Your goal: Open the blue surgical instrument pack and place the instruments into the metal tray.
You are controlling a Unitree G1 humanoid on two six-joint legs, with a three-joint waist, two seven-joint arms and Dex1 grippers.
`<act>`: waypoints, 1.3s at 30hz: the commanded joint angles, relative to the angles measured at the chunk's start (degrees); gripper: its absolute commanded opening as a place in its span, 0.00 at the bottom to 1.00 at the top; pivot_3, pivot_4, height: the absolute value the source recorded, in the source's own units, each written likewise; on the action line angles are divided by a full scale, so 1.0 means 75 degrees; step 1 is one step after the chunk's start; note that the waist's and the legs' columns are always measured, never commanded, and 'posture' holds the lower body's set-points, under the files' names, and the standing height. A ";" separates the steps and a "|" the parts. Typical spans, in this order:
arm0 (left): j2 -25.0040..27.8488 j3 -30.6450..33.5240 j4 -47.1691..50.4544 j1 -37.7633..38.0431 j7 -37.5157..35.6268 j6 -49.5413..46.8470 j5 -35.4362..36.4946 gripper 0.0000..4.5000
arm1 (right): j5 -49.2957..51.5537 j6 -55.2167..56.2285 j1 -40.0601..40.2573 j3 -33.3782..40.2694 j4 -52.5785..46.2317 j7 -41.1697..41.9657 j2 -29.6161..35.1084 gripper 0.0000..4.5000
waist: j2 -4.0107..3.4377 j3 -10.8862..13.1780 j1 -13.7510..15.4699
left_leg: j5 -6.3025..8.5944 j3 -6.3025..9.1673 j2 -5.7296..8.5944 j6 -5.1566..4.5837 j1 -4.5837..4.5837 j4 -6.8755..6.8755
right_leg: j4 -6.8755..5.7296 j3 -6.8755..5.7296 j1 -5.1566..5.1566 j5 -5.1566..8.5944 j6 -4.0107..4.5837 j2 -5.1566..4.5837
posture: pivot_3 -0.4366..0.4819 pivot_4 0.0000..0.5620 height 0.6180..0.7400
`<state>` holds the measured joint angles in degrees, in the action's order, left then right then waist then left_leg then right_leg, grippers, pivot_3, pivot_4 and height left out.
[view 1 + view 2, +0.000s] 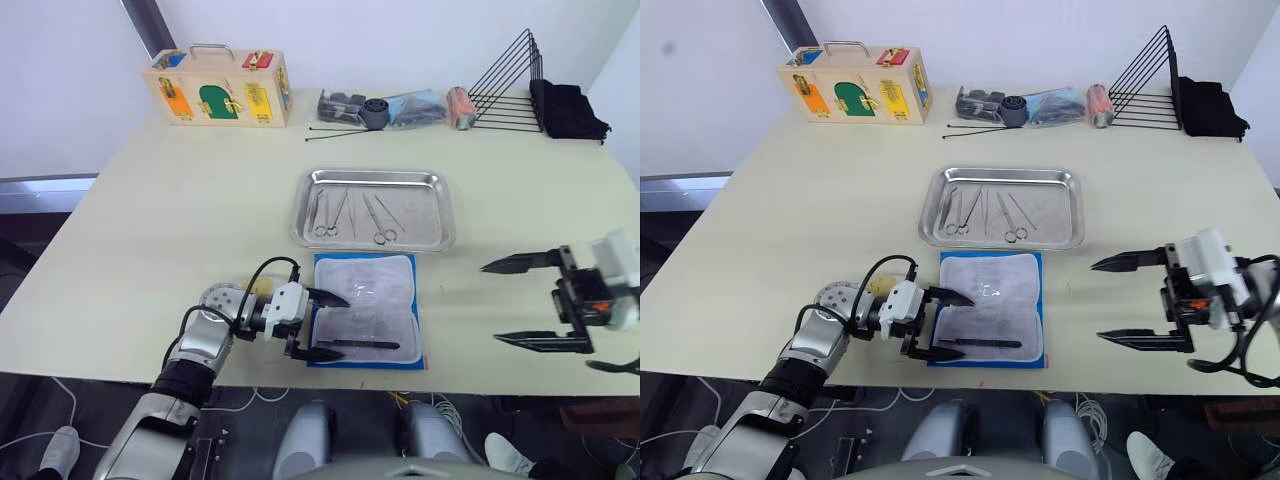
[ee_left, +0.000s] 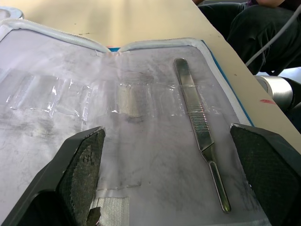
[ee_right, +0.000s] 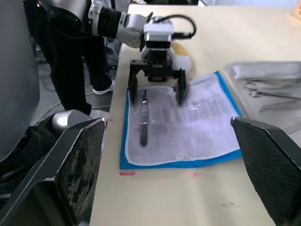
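Head stereo overhead; wrist cameras near pack [image 2: 141, 117]

The left tool [image 1: 322, 325] covers the open blue surgical instrument pack's [image 1: 380, 290] near-left edge; the tray's instruments [image 1: 350, 215] are too small to identify individually.

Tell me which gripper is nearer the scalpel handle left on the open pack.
Left. The left gripper stands open at the pack's edge, fingers straddling the scalpel handle. The right gripper hovers open off to the pack's right.
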<state>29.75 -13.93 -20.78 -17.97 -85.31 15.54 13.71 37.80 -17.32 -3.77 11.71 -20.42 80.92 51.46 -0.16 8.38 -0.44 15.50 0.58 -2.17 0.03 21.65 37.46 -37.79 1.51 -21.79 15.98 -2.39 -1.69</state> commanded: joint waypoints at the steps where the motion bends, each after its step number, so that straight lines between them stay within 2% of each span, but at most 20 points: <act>1: 0.0030 -0.0368 -0.0536 0.0239 -0.0083 -0.0132 -0.0397 1.00 | -0.0590 0.0414 -0.0192 -0.0581 -0.0220 -0.0390 -0.0308 0.99 | -0.0002 -0.0001 0.0001 | 0.0000 -0.0001 0.0000 0.0000 0.0000 0.0000 | 0.0000 0.0000 0.0000 0.0000 0.0000 0.0000 | 0.48 0.27 1.00; 7: 0.0084 -0.0363 -0.0447 0.0270 -0.0068 -0.0171 -0.0397 1.00 | -0.2113 0.0822 -0.0690 -0.2072 -0.0008 -0.1435 -0.1174 0.99 | -0.0027 -0.0015 -0.0002 | 0.0000 0.0002 0.0000 0.0000 -0.0001 0.0000 | -0.0004 -0.0001 -0.0002 0.0000 0.0000 0.0002 | 0.48 0.27 1.00; 13: 0.0138 -0.0357 -0.0388 0.0285 -0.0062 -0.0220 -0.0395 1.00 | -0.3161 0.1441 -0.0784 -0.3041 0.0502 -0.1831 -0.1625 0.99 | -0.0027 -0.0016 0.0001 | 0.0000 0.0002 0.0001 0.0000 -0.0002 0.0000 | -0.0004 -0.0002 -0.0001 0.0000 0.0001 0.0003 | 0.48 0.27 1.00; 29: 0.0160 -0.0381 -0.0260 0.0272 -0.0073 -0.0356 -0.0362 1.00 | -0.4397 0.2103 -0.1156 -0.4375 0.2362 -0.2240 -0.2503 0.99 | -0.0012 -0.0022 -0.0028 | 0.0000 0.0002 -0.0003 0.0000 -0.0008 0.0001 | -0.0010 0.0000 -0.0001 -0.0006 0.0014 0.0010 | 0.48 0.27 1.00; 32: 0.0164 -0.0382 -0.0223 0.0291 -0.0059 -0.0379 -0.0358 1.00 | -0.4449 0.2429 -0.1108 -0.4473 0.2740 -0.2114 -0.2483 0.80 | -0.0002 -0.0029 -0.0030 | 0.0000 0.0002 -0.0003 0.0000 -0.0010 0.0001 | -0.0010 0.0001 0.0001 -0.0006 0.0014 0.0010 | 0.48 0.27 1.00; 39: 0.0193 -0.0374 -0.0129 0.0313 -0.0074 -0.0454 -0.0322 1.00 | -0.4363 0.2545 -0.0977 -0.4543 0.2945 -0.2004 -0.2437 0.10 | 0.0026 -0.0048 -0.0038 | 0.0000 0.0000 -0.0005 0.0000 -0.0018 0.0001 | -0.0011 0.0003 0.0006 -0.0007 0.0016 0.0011 | 0.48 0.27 1.00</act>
<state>30.80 -14.02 -19.70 -17.76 -85.03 14.00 13.67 7.44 3.00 -11.99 -22.20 -1.74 67.16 32.33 0.04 8.01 -0.73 15.50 0.58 -2.22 0.03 21.48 37.47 -37.87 1.53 -21.72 15.93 -2.26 -1.59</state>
